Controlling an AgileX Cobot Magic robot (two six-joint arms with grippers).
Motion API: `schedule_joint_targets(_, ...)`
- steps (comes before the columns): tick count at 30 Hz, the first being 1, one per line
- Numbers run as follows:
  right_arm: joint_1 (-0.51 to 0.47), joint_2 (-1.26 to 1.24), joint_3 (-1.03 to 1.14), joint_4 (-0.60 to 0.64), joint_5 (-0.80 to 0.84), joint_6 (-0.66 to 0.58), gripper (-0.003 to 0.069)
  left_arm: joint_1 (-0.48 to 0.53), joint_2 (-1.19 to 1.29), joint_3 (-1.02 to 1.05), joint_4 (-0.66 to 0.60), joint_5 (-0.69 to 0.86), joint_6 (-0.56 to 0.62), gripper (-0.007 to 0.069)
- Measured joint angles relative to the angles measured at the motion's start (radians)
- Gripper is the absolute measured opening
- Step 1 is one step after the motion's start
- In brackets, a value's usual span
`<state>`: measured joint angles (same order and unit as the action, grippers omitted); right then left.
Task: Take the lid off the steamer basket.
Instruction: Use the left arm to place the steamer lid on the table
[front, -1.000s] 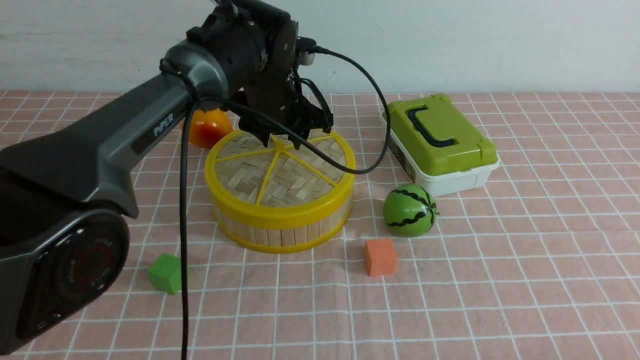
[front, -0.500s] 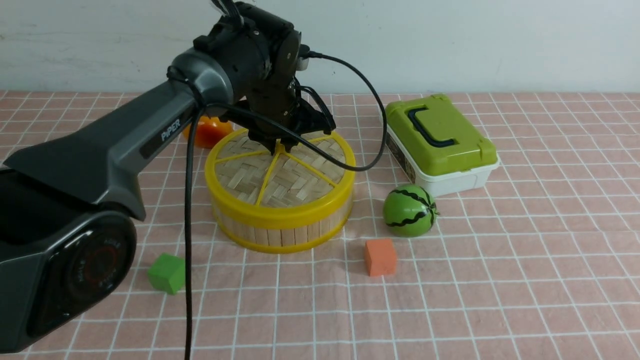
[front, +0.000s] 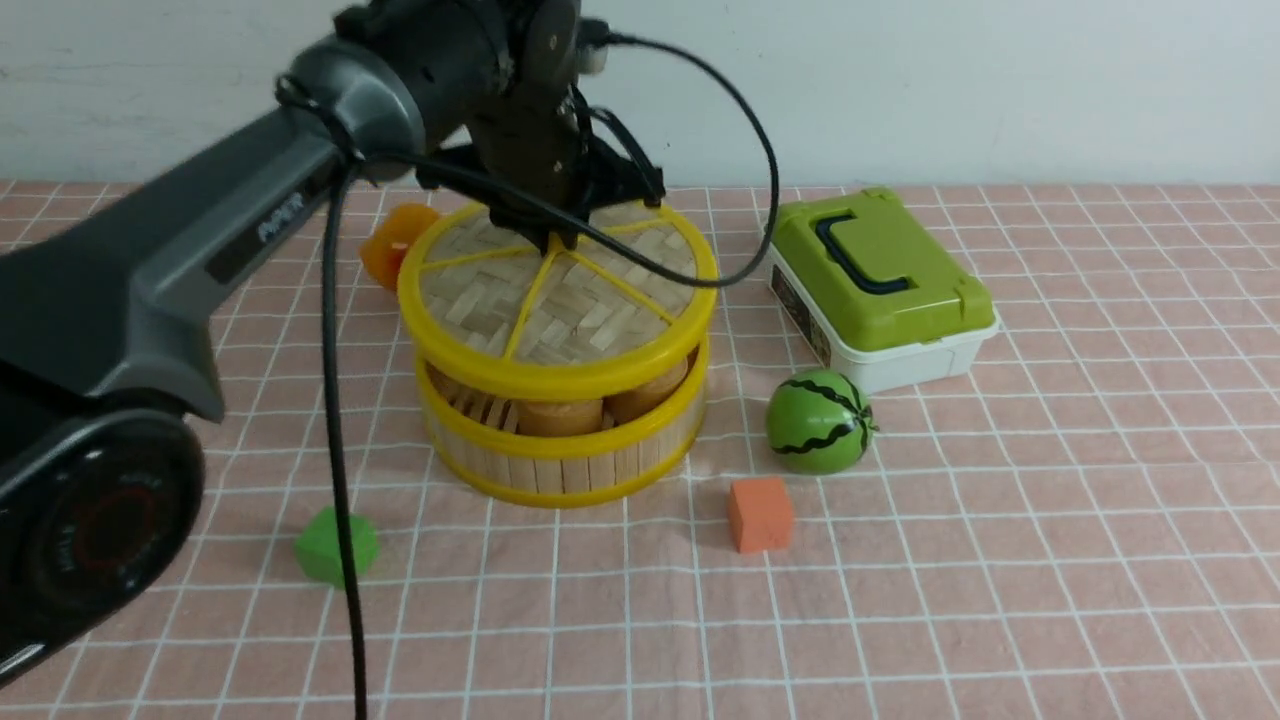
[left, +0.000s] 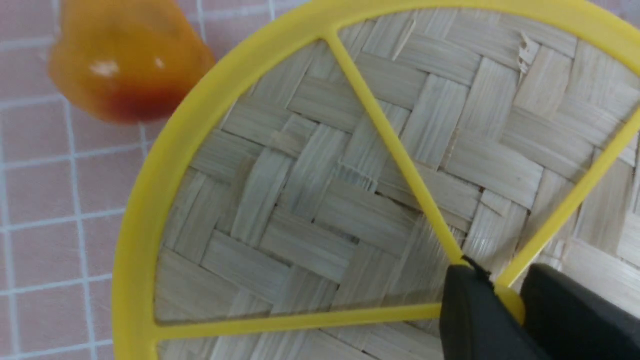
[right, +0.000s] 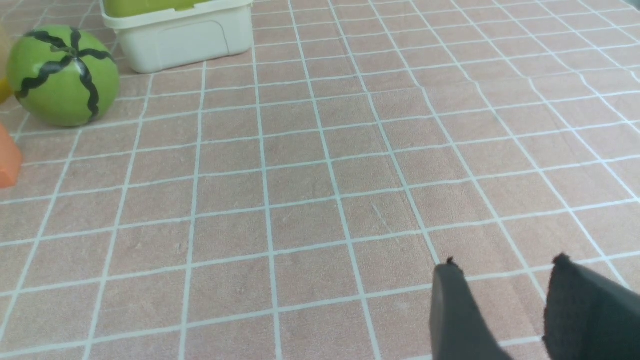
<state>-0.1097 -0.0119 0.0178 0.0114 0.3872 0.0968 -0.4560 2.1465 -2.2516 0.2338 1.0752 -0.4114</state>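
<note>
Nearby, green-topped box and toy watermelon sat beside steamer basket, left end effector pointed down, clamped on hub of lid held above it, right end effector parted, empty.

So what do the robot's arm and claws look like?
The left arm is a chunky tube, dark grey and black, with small white letters on its side and a round black joint with a red ring. A black cable hangs along it. The left claw and right claw are plain black.

lid: woven bamboo, matt, yellow plastic rim | steamer basket: bamboo slats | tablecloth: matt cloth
</note>
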Motion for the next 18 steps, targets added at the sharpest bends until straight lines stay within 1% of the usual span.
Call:
schedule_joint_targets(4, 0.000, 0.000, 0.000, 0.000, 0.000, 0.000, 0.0241, 0.011, -0.126, 0.000, 0.084, 0.008, 0.020, 0.0103)
schedule_joint_targets(5, 0.000, 0.000, 0.000, 0.000, 0.000, 0.000, 0.0241, 0.014, -0.131, 0.000, 0.088, 0.011, 0.022, 0.0103)
schedule_joint_targets(6, 0.000, 0.000, 0.000, 0.000, 0.000, 0.000, 0.0241, 0.031, -0.177, -0.001, 0.121, 0.028, 0.034, 0.0103)
schedule_joint_targets(8, 0.000, 0.000, 0.000, 0.000, 0.000, 0.000, 0.0241, 0.070, -0.209, -0.001, 0.130, 0.058, 0.045, 0.0103)
schedule_joint_targets(10, 0.000, 0.000, 0.000, 0.000, 0.000, 0.000, 0.0241, 0.121, -0.226, 0.000, 0.120, 0.085, 0.046, 0.0103)
schedule_joint_targets(11, 0.000, 0.000, 0.000, 0.000, 0.000, 0.000, 0.0241, 0.127, -0.226, 0.002, 0.120, 0.088, 0.046, 0.0103)
schedule_joint_targets(12, 0.000, 0.000, 0.000, 0.000, 0.000, 0.000, 0.0241, 0.162, -0.229, 0.012, 0.106, 0.097, 0.046, 0.0103)
schedule_joint_targets(13, 0.000, 0.000, 0.000, 0.000, 0.000, 0.000, 0.0241, 0.220, -0.232, 0.046, 0.076, 0.103, 0.046, 0.0103)
schedule_joint_targets(15, 0.000, 0.000, 0.000, 0.000, 0.000, 0.000, 0.0241, 0.262, -0.232, 0.086, 0.055, 0.100, 0.046, 0.0103)
schedule_joint_targets(16, 0.000, 0.000, 0.000, 0.000, 0.000, 0.000, 0.0241, 0.314, -0.232, 0.170, 0.026, 0.074, 0.046, 0.0103)
schedule_joint_targets(17, 0.000, 0.000, 0.000, 0.000, 0.000, 0.000, 0.0241, 0.341, -0.231, 0.224, 0.006, 0.042, 0.046, 0.0103)
schedule_joint_targets(18, 0.000, 0.000, 0.000, 0.000, 0.000, 0.000, 0.0241, 0.351, -0.231, 0.235, -0.003, 0.034, 0.046, 0.0103)
